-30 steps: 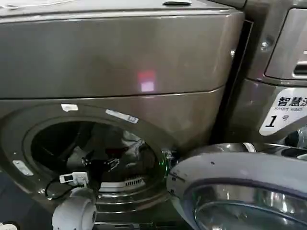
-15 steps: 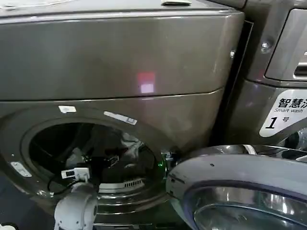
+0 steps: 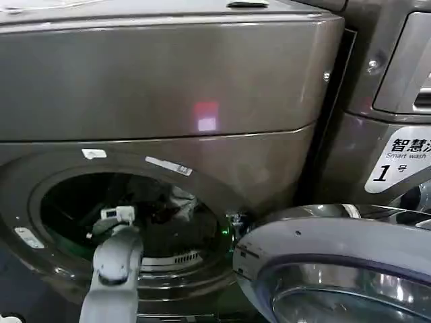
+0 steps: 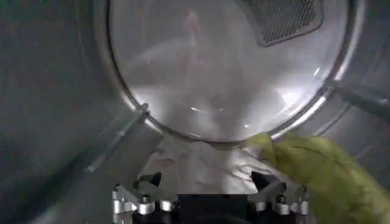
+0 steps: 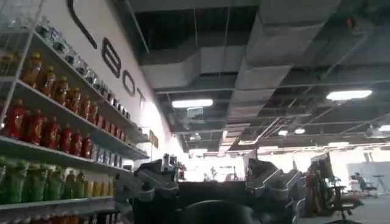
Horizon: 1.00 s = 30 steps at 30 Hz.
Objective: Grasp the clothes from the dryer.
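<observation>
The dryer (image 3: 202, 81) is a bronze-brown machine with its round porthole (image 3: 128, 222) uncovered and its grey glass door (image 3: 337, 269) swung out at the lower right. My left arm (image 3: 116, 256) reaches through the porthole into the drum. Inside, my left gripper (image 4: 207, 182) is open, its fingertips (image 4: 149, 181) spread just above the clothes (image 4: 195, 164), a white-grey heap on the drum floor. A lime-green piece (image 4: 317, 173) lies beside the heap. Pale fabric (image 3: 183, 199) shows deep in the drum. My right gripper (image 5: 210, 179) is open, holds nothing, and points out at the room.
The drum's shiny back wall (image 4: 225, 67) and a vent grille (image 4: 283, 18) lie beyond the clothes. A neighbouring machine with a white "1" sticker (image 3: 397, 161) stands at the right. Shelves of bottles (image 5: 49, 140) line the room in the right wrist view.
My left arm has pushed farther into the drum. The door and the dryer have not moved.
</observation>
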Tool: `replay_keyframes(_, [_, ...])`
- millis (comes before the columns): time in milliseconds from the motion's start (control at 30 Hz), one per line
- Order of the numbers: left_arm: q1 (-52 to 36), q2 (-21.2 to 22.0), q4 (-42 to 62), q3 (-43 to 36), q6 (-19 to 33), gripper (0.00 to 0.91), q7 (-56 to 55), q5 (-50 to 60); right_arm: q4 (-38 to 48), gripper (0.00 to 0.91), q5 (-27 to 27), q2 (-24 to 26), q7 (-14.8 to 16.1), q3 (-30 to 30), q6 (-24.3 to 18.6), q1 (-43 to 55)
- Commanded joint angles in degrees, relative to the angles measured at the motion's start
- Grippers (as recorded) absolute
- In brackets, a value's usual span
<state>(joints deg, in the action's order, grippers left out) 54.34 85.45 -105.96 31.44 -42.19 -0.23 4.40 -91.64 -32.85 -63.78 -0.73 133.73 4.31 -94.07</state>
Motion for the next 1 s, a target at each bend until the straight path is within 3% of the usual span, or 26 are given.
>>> replay_keyframes(33, [-17.22, 0.64, 22.4, 0.05, 10.8, 0.907, 1.54, 2.83, -0.21, 0.907, 0.04, 0.1, 0.02, -0.15, -0.03, 0.16])
replay_keyframes(300, [-23.63, -0.08, 32.97, -0.04, 16.32, 0.907, 2.13, 4.96, 0.07, 0.907, 0.15, 0.12, 0.06, -0.37, -0.23, 0.29])
replay_keyframes(700, [-28.72, 0.26, 41.31, -0.6, 18.41, 0.907, 3.12, 7.51, -0.2, 0.907, 0.22, 0.08, 0.1, -0.42, -0.2, 0.43])
replay_keyframes(767, [-29.9, 0.22, 43.41, -0.84, 17.95, 0.907, 6.07, 11.91, -0.27, 0.907, 0.22, 0.09, 0.1, -0.51, -0.19, 0.46])
replay_keyframes(867, [-31.28, 0.03, 45.29, -0.29, 15.96, 0.907, 18.11, 28.84, -0.51, 0.907, 0.2, 0.17, 0.13, -0.61, -0.12, 0.45])
replay_keyframes(1000, [-32.83, -0.95, 46.76, -0.46, 25.25, 0.907, 33.55, 56.58, -0.65, 0.907, 0.19, 0.16, 0.29, -0.74, -0.15, 0.26])
